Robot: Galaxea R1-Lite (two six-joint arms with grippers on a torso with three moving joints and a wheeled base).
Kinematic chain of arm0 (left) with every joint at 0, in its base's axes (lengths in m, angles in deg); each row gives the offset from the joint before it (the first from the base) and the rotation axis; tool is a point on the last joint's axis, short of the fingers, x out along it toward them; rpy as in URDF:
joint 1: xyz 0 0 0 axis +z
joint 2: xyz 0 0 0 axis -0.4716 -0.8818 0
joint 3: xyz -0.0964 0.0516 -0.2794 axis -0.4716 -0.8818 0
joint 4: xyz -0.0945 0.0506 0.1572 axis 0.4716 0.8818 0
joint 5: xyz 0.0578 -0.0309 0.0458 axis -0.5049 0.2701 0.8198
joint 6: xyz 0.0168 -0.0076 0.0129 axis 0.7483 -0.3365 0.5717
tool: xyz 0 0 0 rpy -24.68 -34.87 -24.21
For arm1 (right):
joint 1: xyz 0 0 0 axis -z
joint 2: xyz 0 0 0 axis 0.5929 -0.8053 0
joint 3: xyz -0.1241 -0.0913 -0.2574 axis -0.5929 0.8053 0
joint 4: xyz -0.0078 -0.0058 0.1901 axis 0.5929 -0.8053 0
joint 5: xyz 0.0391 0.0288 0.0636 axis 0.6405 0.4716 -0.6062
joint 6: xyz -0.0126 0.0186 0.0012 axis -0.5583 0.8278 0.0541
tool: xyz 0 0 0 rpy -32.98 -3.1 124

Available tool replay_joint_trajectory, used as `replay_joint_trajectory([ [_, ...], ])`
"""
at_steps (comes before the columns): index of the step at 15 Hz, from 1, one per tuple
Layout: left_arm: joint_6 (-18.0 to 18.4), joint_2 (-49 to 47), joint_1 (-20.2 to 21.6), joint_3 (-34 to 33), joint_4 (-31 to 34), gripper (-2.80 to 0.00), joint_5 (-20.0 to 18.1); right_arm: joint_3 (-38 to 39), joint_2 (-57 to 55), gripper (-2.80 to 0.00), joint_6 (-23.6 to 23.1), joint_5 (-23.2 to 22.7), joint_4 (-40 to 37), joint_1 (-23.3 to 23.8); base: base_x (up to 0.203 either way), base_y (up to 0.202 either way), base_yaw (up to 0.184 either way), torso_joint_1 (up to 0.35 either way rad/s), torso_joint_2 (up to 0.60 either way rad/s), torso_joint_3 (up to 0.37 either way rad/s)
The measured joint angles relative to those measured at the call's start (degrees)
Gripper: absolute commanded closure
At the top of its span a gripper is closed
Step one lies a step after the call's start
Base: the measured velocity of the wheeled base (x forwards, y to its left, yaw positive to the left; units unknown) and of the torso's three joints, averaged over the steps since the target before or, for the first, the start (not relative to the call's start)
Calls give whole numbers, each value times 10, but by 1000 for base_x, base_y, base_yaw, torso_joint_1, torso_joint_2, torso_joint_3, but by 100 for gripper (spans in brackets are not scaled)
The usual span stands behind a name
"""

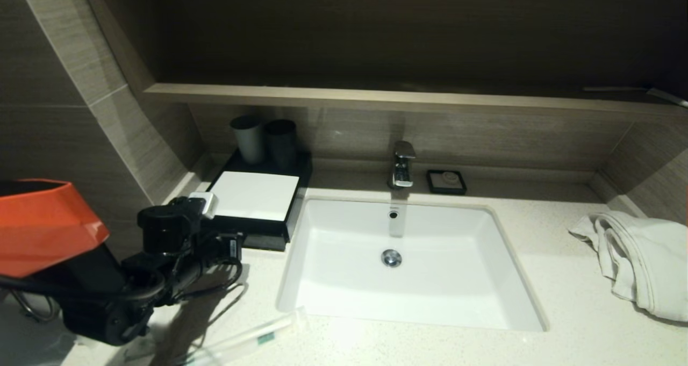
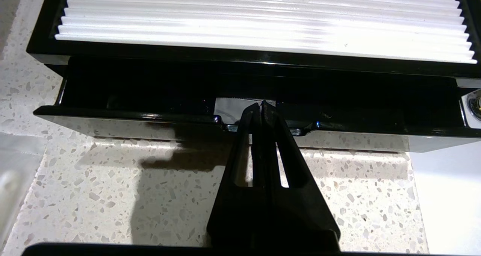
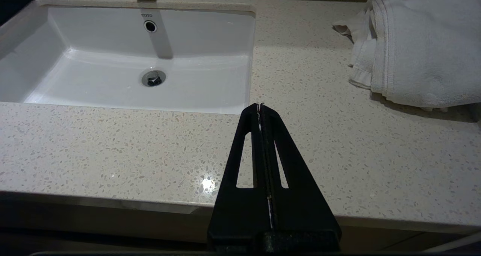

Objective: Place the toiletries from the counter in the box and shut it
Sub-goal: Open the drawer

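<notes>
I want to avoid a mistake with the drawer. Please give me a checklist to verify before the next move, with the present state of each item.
1. Left hand shut, tips at the notch of the drawer front: ok.
2. Drawer of the box pulled out enough for loading: not ok, only a narrow gap shows.
3. Sachet waiting on the counter: ok.
4. Drawer empty inside: cannot tell, too dark.
5. Right hand shut and away from the box, over the counter: ok.

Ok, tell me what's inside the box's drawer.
The drawer of the box stands slightly open. Behind its notch shows a pale patch, maybe a packet; the left gripper, jaws shut, has its tip there. The rest is dark, covered by the white top panel.
</notes>
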Motion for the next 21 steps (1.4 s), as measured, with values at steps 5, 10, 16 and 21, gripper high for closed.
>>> replay_joint_trajectory([
  [5, -1, -7, 0, 12, 0, 0, 1, 0, 0, 0, 0, 0, 0, 0, 0, 0, 0, 0, 0, 0],
  [10, -1, -12, 0, 18, 0, 0, 1, 0, 0, 0, 0, 0, 0, 0, 0, 0, 0, 0, 0, 0],
  [16, -1, -18, 0, 28, 1, 0, 1, 0, 0, 0, 0, 0, 0, 0, 0, 0, 0, 0, 0, 0],
  [21, -1, -25, 0, 38, 4, 0, 1, 0, 0, 0, 0, 0, 0, 0, 0, 0, 0, 0, 0, 0],
])
